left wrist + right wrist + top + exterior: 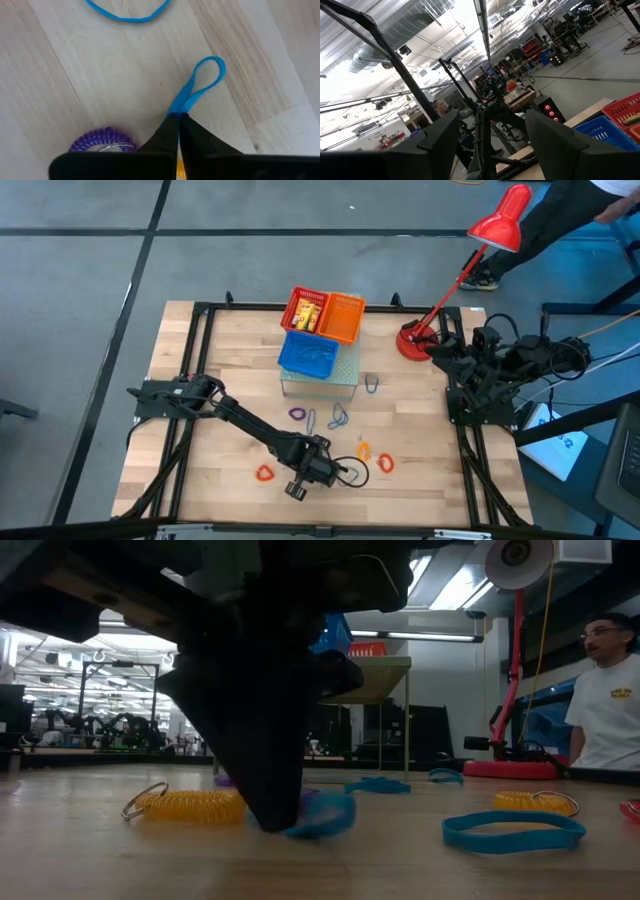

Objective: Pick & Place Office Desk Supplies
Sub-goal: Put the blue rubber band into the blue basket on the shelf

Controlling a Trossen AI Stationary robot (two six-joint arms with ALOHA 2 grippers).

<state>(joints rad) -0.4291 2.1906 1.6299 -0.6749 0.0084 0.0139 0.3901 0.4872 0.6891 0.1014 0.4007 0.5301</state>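
My left gripper [325, 468] stands low over the near middle of the table, pointing steeply down and shut on a blue band [202, 80]. The low view shows that band [325, 815] beside the dark fingers [265, 780]. Close by lie a purple coil loop [102, 141], another blue band [130, 14] and a yellow coil [190, 805], all flat on the wood. My right gripper [492, 137] is open, held high at the table's right edge and aimed into the room. My left gripper pinches one end of the blue band [181, 107] between its two fingertips, squeezing both strands together. The fingers come from above, slanting steeply down. The band's free end [212, 65] stays open as a small loop and lies on the wood.
Red, orange and blue mesh baskets [322, 330] stand at the far middle, with a red desk lamp [415, 340] to their right. More loops [338, 416] lie scattered between the baskets and my left gripper. A person [610, 700] stands beyond the right edge.
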